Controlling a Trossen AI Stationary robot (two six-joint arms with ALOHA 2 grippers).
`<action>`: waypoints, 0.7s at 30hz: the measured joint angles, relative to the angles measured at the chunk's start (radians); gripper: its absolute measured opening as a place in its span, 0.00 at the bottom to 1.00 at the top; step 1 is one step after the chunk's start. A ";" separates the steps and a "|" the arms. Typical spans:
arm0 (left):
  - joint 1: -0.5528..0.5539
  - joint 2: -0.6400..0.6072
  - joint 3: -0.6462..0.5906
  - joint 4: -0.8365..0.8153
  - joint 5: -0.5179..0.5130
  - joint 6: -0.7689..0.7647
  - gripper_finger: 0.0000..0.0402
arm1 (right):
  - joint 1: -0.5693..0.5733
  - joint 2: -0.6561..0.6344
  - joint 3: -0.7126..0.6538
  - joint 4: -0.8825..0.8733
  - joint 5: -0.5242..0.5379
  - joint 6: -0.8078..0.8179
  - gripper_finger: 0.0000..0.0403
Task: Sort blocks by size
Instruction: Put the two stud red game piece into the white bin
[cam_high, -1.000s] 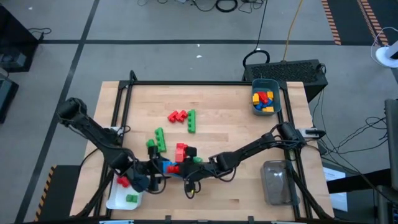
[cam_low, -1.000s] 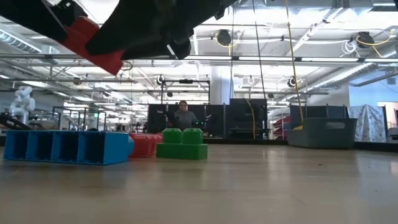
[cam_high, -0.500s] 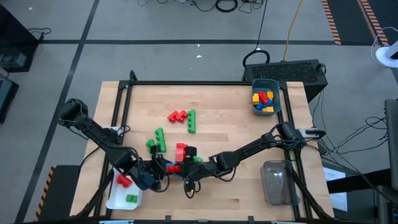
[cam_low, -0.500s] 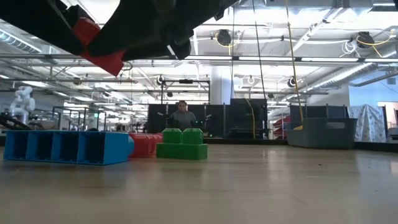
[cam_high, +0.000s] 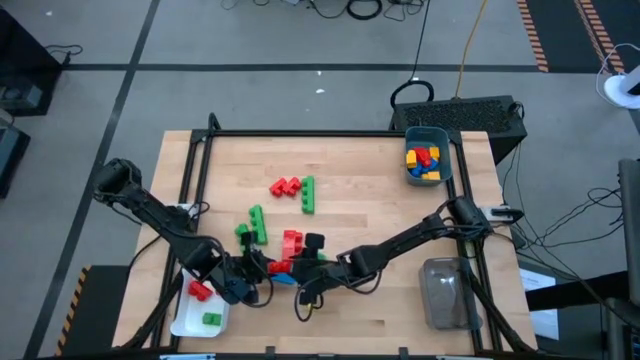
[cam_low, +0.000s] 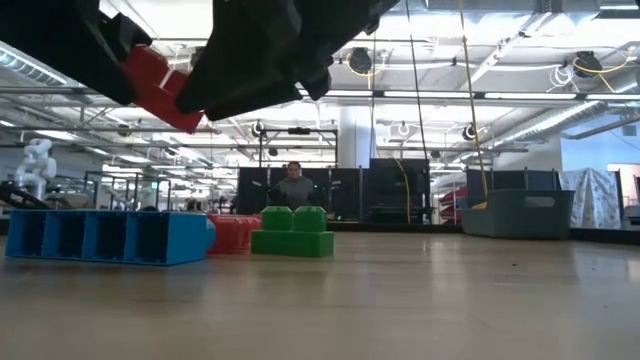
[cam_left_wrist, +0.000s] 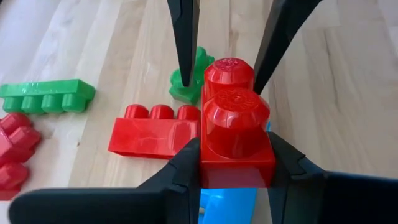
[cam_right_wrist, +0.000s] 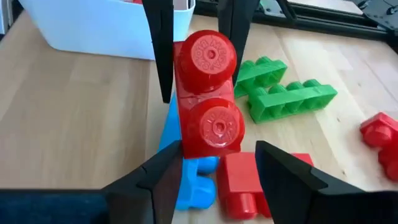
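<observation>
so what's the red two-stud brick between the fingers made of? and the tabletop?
Red two-stud brick: looks like glossy moulded plastic, with soft highlights on the rounded studs and uniform colour. Tabletop: looks like light wood, with visible grain and plank seams and a satin sheen; solid or veneer can't be told.

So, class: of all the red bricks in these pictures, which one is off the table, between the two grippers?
The two-stud red brick: the left gripper clamps it in the air above the blue brick, while the right gripper stands open around it. The other red bricks lie flat.
</observation>
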 joint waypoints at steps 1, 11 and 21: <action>0.000 0.000 0.000 0.000 0.002 0.000 0.23 | 0.001 0.000 0.000 -0.005 0.003 0.003 0.47; -0.020 -0.069 0.000 -0.082 0.021 -0.036 0.22 | 0.002 0.000 0.000 -0.310 0.116 0.261 0.47; -0.102 -0.202 0.001 -0.218 0.101 -0.190 0.22 | 0.022 0.000 -0.001 -0.451 0.133 0.446 0.47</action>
